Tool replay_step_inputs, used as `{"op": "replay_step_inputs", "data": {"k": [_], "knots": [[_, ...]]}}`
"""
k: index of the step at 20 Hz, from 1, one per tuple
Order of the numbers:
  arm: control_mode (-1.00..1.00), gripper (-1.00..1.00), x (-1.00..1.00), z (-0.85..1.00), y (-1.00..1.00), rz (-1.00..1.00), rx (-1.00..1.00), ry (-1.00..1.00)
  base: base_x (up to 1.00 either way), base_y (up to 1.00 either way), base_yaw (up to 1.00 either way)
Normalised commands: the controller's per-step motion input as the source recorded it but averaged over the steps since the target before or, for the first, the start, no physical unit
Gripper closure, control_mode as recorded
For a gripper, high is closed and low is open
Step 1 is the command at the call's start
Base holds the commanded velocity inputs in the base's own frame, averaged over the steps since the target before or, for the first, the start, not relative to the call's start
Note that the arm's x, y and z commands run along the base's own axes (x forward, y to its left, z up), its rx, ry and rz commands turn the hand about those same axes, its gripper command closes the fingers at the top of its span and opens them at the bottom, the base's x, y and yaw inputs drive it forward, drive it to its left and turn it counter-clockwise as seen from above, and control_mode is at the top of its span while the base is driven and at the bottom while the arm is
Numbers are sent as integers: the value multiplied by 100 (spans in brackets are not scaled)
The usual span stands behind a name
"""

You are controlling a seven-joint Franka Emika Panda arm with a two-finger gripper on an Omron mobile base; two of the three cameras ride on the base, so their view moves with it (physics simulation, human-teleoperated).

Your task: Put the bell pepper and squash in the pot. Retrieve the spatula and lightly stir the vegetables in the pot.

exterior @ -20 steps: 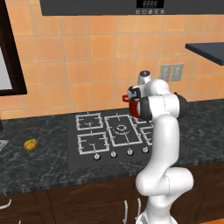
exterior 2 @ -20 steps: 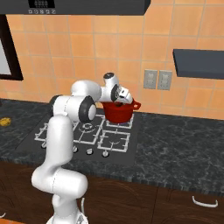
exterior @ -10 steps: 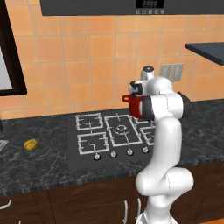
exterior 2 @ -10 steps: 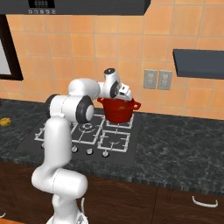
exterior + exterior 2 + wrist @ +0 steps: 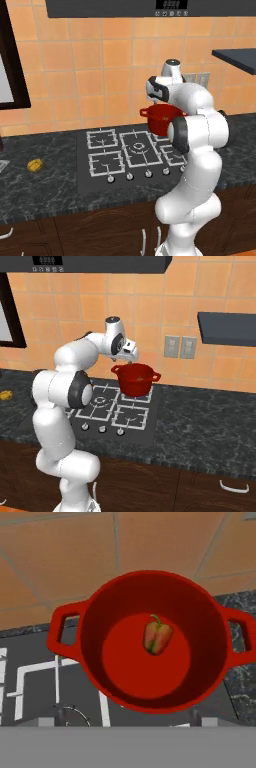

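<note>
1. Red and glossy, the pot [image 5: 150, 642] stands on the far right burner of the stove [image 5: 125, 155], close to the tiled wall [image 5: 100, 65].
2. A bell pepper [image 5: 157, 637] lies loose on the pot's floor, near the middle.
3. Above the pot hangs the pincer [image 5: 131, 358], spread wide and empty.
4. On the dark tabletop [image 5: 45, 185], well to the left of the stove, lies a small yellow thing [image 5: 35, 165], probably the squash.
5. It should handle as a light, stiff, smooth piece that may roll; a hold across its narrower middle from above looks safest.
6. What looks like the spatula's end can be made out on the counter, at the left edge of the view.
</note>
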Motion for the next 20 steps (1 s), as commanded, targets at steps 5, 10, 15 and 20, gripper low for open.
{"op": "replay_step_inputs", "data": {"k": [5, 10, 15, 20], "knots": [[-100, -100, -100, 22, 27, 0, 0, 11, 0, 0, 0], [-100, -100, -97, 0, 0, 0, 0, 7, 0, 0, 0], [-100, -100, -95, -2, -1, 0, 0, 1, 0, 0, 0], [100, -100, -24, 0, 0, 0, 0, 0, -2, 17, 0]]}}
